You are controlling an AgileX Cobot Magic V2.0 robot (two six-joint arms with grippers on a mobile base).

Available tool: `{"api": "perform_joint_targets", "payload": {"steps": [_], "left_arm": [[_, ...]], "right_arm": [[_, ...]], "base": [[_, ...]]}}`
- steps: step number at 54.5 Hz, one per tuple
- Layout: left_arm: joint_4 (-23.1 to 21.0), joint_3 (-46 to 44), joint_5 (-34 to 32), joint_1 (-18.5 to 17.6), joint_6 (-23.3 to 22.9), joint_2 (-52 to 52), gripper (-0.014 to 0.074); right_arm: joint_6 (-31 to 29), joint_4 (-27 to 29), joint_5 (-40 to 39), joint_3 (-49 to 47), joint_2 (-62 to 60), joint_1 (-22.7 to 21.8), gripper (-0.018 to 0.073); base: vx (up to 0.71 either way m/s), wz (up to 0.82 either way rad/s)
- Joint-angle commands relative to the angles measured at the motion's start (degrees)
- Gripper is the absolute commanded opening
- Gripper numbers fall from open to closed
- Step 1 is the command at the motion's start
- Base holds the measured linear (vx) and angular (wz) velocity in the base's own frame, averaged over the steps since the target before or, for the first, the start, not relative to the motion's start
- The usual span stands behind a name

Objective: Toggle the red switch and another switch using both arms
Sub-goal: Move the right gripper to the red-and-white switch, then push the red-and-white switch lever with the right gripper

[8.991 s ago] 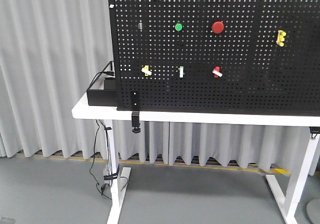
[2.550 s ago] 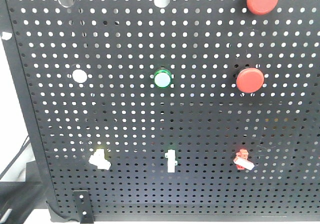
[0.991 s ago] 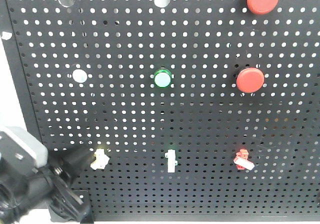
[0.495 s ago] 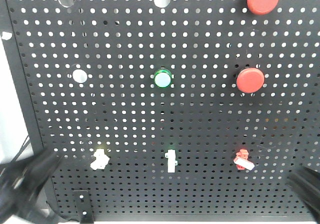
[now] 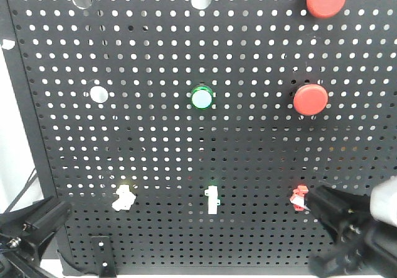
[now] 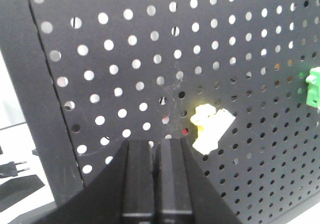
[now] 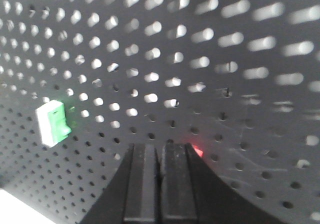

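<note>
- The red switch (image 5: 300,197) is sitting low on the right part of the black pegboard (image 5: 248,147), in the bottom row of fittings, with its white lever tip pointing down and to the right.
- The right gripper (image 5: 319,202) is reaching in from the lower right corner. Its black tip is lying just beside the red switch, on the switch's right side. In the front view the tip seems to be meeting the lever, though I cannot tell whether they are truly touching.
- In the right wrist view the two fingers (image 7: 142,179) are pressing together with only a thin seam between them. Only a small patch of red is showing, just past the right-hand fingertip.
- The green-and-white toggle (image 5: 212,199) is standing upright in the same row, between the two task switches and apart from both grippers.
- The pale-yellow switch (image 5: 124,196) is sitting at the left end of that row, its cream lever angling down and to the left.
- The left gripper (image 5: 56,213) is hanging at the lower left, below and to the left of the pale-yellow switch and clearly apart from it.
- In the left wrist view its fingers are also lying together, with the switch showing above and to the right of the tips.
- Higher on the board, a green round button (image 5: 201,97) is glowing at centre, and two red push buttons (image 5: 310,99) are sitting above the red switch.
</note>
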Motion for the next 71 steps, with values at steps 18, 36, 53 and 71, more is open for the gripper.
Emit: {"api": "perform_joint_targets", "payload": {"steps": [18,36,53,71], "left_arm": [[-1.2,-1.5,-5.1,-0.2,-0.1,-1.2,0.0001],[-1.2,-1.5,-5.2,-0.2,-0.1,-1.2,0.0001],[-1.2,-1.5,-5.1,-0.2,0.5,-1.2,0.0001],[-1.2,-1.5,-5.2,-0.2,0.5,-1.2,0.0001]], "right_arm": [[-10.7,16.8,-7.2,-2.2,3.3,0.3,-0.0009],[-7.8,11.2,-7.6,-2.9,4.8,0.3,-0.0009],[-1.0,3.6,-8.2,-2.9,6.7,0.3,-0.0009],[1.2,0.9,-8.0,-2.9,8.8,0.3,-0.0009]], "base": [[0.00,0.00],[0.00,0.00],[0.00,0.00],[0.00,0.00]]}}
